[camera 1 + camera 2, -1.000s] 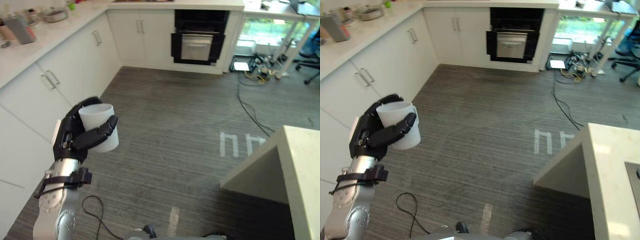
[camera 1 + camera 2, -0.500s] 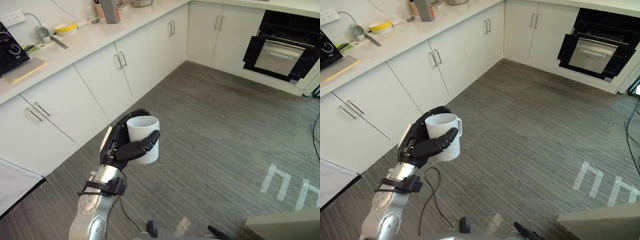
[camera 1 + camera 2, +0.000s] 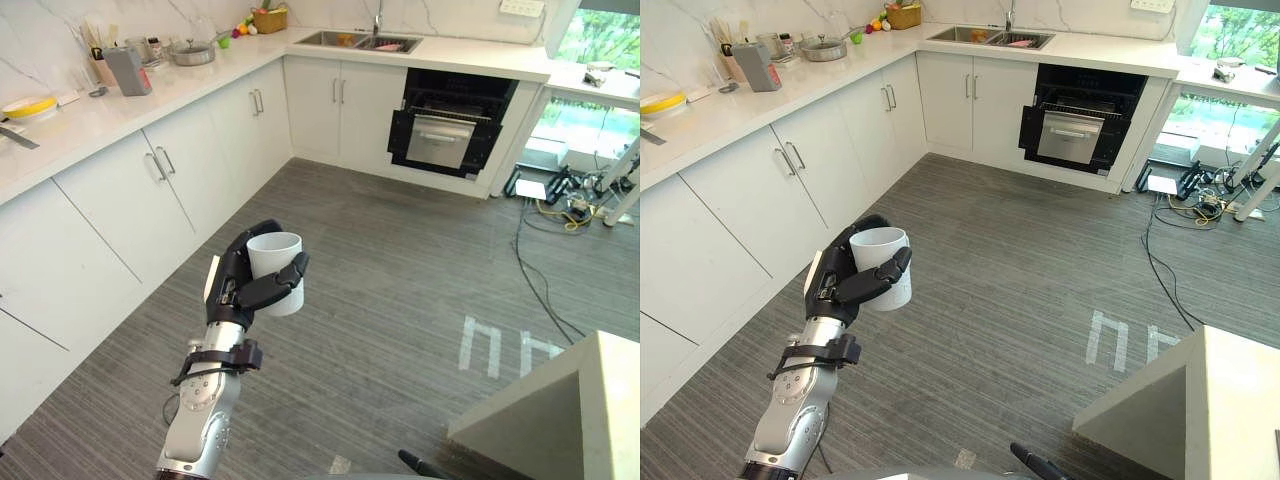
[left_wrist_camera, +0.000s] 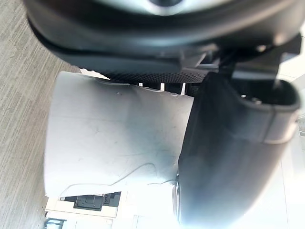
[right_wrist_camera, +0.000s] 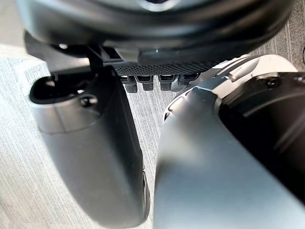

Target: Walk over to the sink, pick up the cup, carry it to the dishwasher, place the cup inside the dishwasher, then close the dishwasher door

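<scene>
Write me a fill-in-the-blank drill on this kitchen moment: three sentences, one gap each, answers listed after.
1. The robot's left hand is curled round a white cylindrical cup, holding it in the air above the grey striped ___.
2. The cup is held ___, its open mouth facing up.
3. The black dishwasher under the far white counter has its door ___.

Missing words: floor; upright; open.

Matt cup (image 3: 273, 260), smooth cabinet fronts (image 3: 120, 210), marble-look worktop (image 3: 95, 112), streaky matt floor (image 3: 400, 290)
</scene>
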Motion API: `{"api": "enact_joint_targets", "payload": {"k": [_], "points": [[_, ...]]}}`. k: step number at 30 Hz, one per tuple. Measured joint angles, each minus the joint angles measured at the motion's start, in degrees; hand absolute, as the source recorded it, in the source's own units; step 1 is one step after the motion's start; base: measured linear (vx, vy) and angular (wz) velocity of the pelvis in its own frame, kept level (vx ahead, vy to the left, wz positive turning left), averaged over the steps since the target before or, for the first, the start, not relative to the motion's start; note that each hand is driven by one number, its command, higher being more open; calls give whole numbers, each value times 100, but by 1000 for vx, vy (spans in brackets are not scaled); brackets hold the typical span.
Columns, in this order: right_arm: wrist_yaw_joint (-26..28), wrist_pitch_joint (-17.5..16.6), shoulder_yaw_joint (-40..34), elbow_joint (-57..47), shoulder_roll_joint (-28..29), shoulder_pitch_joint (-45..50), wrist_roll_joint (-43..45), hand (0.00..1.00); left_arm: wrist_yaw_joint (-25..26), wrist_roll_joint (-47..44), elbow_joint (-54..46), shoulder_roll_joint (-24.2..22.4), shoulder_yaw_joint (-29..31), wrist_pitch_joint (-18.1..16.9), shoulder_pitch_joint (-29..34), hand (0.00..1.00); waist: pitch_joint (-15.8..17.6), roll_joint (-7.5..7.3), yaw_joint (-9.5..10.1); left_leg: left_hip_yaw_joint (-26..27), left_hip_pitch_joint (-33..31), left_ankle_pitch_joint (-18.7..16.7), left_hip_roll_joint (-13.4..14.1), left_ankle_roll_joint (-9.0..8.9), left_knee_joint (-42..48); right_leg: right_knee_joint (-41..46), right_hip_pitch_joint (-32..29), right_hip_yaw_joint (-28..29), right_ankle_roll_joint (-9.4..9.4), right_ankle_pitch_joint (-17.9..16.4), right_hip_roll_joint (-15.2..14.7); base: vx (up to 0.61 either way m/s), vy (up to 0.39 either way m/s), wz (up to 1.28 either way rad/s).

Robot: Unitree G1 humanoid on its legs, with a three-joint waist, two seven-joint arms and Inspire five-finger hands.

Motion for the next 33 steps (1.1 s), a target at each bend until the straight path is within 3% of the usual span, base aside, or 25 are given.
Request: {"api": "enact_joint_targets", "payload": {"k": [7,9,10,12,13,14,15,16,17,18,19,20,21,22,24,26,27,29,30,31,32,33], "points": [[56,4,-30,-16,9,93,65,100,-22,-12,359,-73,67,-77,29,0,37,-45,1,-62,-76,-60,-14,37,168,-3,3,4,-4,3,25,0,0,2],[170,4,-215,-25,45,137,162,100,-51,-32,578,-196,225,-79,132,0,107,-70,3,-78,-228,-303,63,89,607,-3,31,44,-14,-4,18,3,-1,-8],[279,1,-361,-36,58,192,199,100,-86,-128,707,-300,352,-78,267,0,165,-49,12,-72,-374,-619,169,148,1083,4,51,101,-48,-62,30,-2,-4,-25],[431,6,-570,4,43,238,246,100,-114,-227,802,-570,548,-77,522,0,251,72,25,-78,-561,-1099,334,107,1700,316,-72,177,-49,-284,45,-12,31,-29],[530,43,-716,67,2,255,247,100,-137,-360,866,-754,603,-78,656,0,272,114,54,-257,-727,-1353,334,178,2043,647,-249,261,-42,-484,23,32,104,-19],[561,68,-773,138,-30,242,255,100,-224,-484,926,-872,610,-84,701,0,272,240,101,-376,-936,-1568,353,368,2426,1681,-582,235,8,-895,-135,49,120,-10],[590,100,-840,160,-24,235,358,100,-297,-528,927,-861,610,-87,708,0,298,165,108,-389,-1034,-1712,315,426,2719,2649,-911,202,96,-1363,-373,58,75,12],[648,106,-942,147,114,228,569,100,-436,-593,909,-772,592,-73,720,0,348,-192,139,-406,-1167,-2126,76,420,3372,3613,-1178,185,217,-2151,-906,37,18,57],[528,26,-1025,189,118,279,607,100,-499,-588,970,-767,371,125,719,0,339,-200,99,-494,-1177,-2386,-22,656,3976,3831,-924,-173,389,-2467,-1239,196,75,86],[452,-126,-1150,116,95,471,751,100,-597,-581,865,-744,67,154,731,0,283,-125,144,-439,-1132,-2805,-169,707,4121,4831,-1078,-310,235,-2566,-1556,221,117,79],[375,-242,-1210,67,125,456,889,100,-646,-578,846,-745,27,145,699,0,295,-233,212,-405,-1128,-3005,-236,605,4251,5539,-1371,-143,41,-2435,-1804,209,163,46],[312,-363,-1251,5,193,419,1092,100,-613,-570,858,-703,-20,208,714,0,295,-232,187,-444,-993,-3080,-319,623,4185,6237,-1759,173,-226,-1869,-1919,236,172,20],[339,-523,-1235,-125,359,406,1270,100,-538,-570,857,-575,-97,321,735,0,307,-218,154,-485,-566,-2991,-442,662,3655,6883,-2220,603,-410,-498,-1922,290,151,16],[354,-596,-1236,-222,429,420,1292,100,-504,-571,850,-573,-126,323,739,0,318,-145,139,-510,-401,-2900,-452,669,3389,7075,-2400,677,-425,-336,-1877,344,137,8],[364,-791,-1064,-703,619,459,1265,100,-444,-563,800,-565,-70,276,693,0,301,-38,3,-654,31,-2680,-367,668,2679,6881,-2851,491,-347,-1041,-1390,375,58,7],[338,-840,-731,-1071,669,495,1251,100,-376,-452,803,-509,-155,281,444,0,328,27,-84,-756,280,-2528,-206,616,2205,5387,-3037,264,-183,-1297,-746,412,-34,39],[292,-839,-589,-1324,677,531,1250,100,-369,-337,808,-441,-248,299,228,0,362,46,-148,-892,437,-2492,-96,596,2010,4040,-3080,212,-111,-1161,-333,483,-102,62],[208,-846,-518,-1582,683,537,1250,100,-369,-287,808,-411,-356,350,3,0,344,-2,-166,-979,734,-2486,-96,586,1743,2101,-3008,212,82,-422,36,577,-145,47],[138,-877,-397,-1857,637,581,1248,100,-366,-277,832,-382,-357,406,-76,0,311,-132,-204,-1094,1126,-2521,-267,523,1605,1452,-2975,354,-238,415,102,640,-164,40],[92,-899,-365,-1901,582,571,1247,100,-358,-253,852,-438,-361,474,-63,0,302,-73,-276,-1168,1293,-2534,-200,461,1596,1595,-2901,421,-414,812,135,778,-197,28],[-2,-929,-346,-1927,445,442,1242,100,-355,-231,895,-574,-386,558,-21,0,303,321,-265,-1228,1387,-2440,85,319,1714,1980,-2896,387,-581,582,368,507,-127,5],[-24,-938,-360,-1955,416,373,1242,100,-362,-237,890,-582,-391,557,-17,0,318,441,-232,-1291,1384,-2307,148,227,1886,2253,-2925,395,-636,373,413,598,-197,-17]]}}
